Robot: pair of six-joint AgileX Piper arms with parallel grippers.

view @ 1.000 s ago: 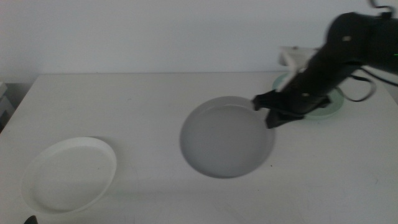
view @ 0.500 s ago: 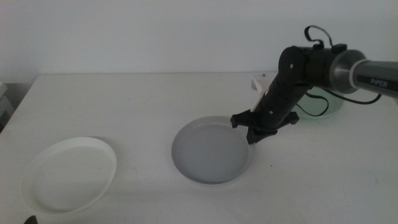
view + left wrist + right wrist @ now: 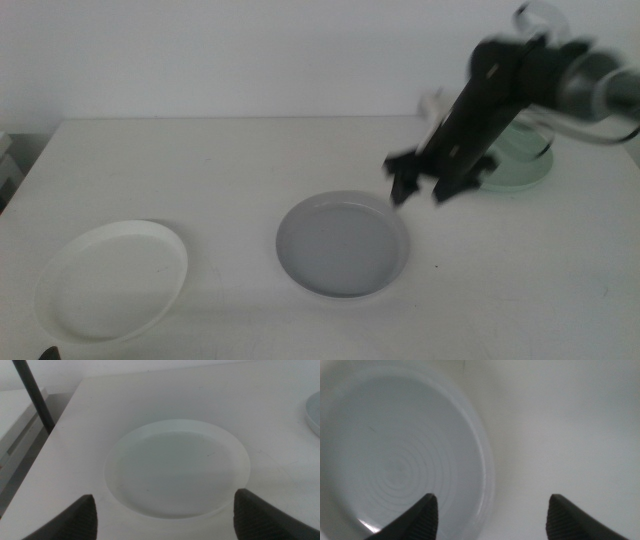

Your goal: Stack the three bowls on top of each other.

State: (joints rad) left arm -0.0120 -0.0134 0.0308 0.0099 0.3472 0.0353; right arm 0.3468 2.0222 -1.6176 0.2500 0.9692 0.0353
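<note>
The right tool [image 3: 418, 190] hangs above the table [image 3: 220, 170], jaws spread apart and gripping nothing, just off the far right rim of the grey bowl [image 3: 343, 243]. In the right wrist view, its two dark jaws frame that bowl's [image 3: 395, 455] rim on one side and bare table on the other. The arm behind it is blurred and slants up toward the right edge of the middle view.

The grey bowl sits flat near the middle of the table, upright and free of the tool. Behind the arm, at the far right, the mint green bowl [image 3: 520, 168] peeks out, partly hidden, well apart from the grey one.

Over on the left, the white bowl [image 3: 112, 280] rests by the near left corner, on its own. The left tool [image 3: 165, 520] hovers just short of it, jaws wide apart, and the white bowl [image 3: 177, 467] fills the space ahead of them in the left wrist view. No bowl is stacked on another.
</note>
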